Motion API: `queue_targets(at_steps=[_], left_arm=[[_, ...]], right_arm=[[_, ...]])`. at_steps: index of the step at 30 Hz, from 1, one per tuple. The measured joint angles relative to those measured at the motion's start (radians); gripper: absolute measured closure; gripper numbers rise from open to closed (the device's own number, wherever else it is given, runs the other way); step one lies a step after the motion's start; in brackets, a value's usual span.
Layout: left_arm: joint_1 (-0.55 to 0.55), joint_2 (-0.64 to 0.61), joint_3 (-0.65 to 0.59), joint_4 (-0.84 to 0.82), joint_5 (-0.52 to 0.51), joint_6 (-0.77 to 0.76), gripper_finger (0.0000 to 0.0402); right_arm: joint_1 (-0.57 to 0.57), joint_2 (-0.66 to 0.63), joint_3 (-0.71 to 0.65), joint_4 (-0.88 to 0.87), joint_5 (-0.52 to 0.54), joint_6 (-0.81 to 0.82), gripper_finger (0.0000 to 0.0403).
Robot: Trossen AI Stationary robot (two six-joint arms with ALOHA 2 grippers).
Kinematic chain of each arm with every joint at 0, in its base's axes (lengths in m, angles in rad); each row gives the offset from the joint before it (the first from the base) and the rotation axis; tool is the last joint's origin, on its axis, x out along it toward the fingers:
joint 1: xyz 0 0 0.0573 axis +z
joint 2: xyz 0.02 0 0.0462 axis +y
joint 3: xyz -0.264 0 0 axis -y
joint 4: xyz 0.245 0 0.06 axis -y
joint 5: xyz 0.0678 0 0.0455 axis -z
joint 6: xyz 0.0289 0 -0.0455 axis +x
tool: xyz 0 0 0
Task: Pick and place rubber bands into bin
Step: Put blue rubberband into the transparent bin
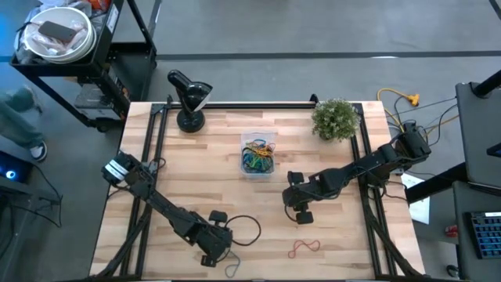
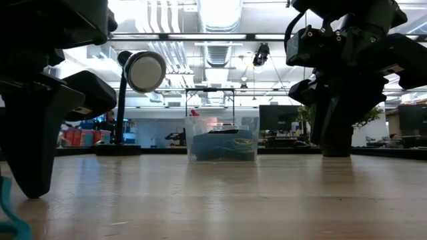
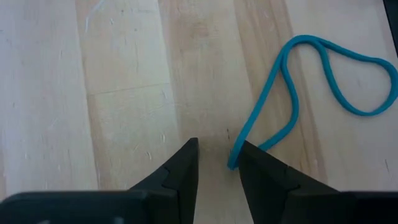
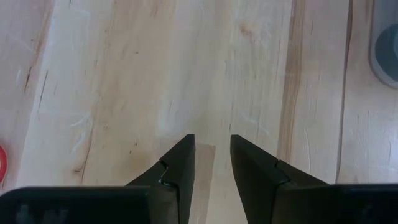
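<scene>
At the near edge of the table, left of centre, the left gripper [image 3: 217, 163] sits low over the wood with its fingers a little apart and just the end of a blue rubber band between them. That end of the loop touches the inner edge of one fingertip [image 3: 258, 171], and the rest snakes away across the boards. To take it well, I judge the gripper should shift sideways so a strand falls squarely in the gap, press down to the wood, then close; a thin floppy band slips out easily if only its tip is pinched.

The right gripper [image 4: 210, 155] hovers over bare wood right of centre, fingers also slightly apart but empty. A red rubber band [image 1: 305, 248] lies near it, toward the near edge, and looks like its natural next target.

The bin [image 1: 258, 153] stands at the far middle of the table, well apart from both grippers, already holding a tangle of coloured bands. A lamp [image 1: 189, 95] and a small plant [image 1: 337, 117] flank it at the far edge, so the carry should come in from the near side.
</scene>
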Motion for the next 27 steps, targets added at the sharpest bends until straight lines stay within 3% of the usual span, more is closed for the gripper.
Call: queue_targets(at_steps=[5,12,21,27], left_arm=[[0.0,0.0,0.001,-0.002,-0.004,0.0,0.0314],[-0.001,0.0,0.006,-0.01,-0.005,0.015,0.0395],[-0.002,-0.013,0.028,-0.034,-0.059,0.073,0.0401],[-0.004,-0.05,0.068,-0.121,-0.207,0.081,0.0401]], right_arm=[[0.0,0.0,0.0,0.0,0.0,0.0,0.0305],[0.0,0.001,0.0,0.0,0.0,0.0,0.0306],[0.0,0.001,0.0,0.0,-0.001,0.0,0.0315],[0.0,0.001,-0.001,0.0,-0.002,0.0,0.0312]])
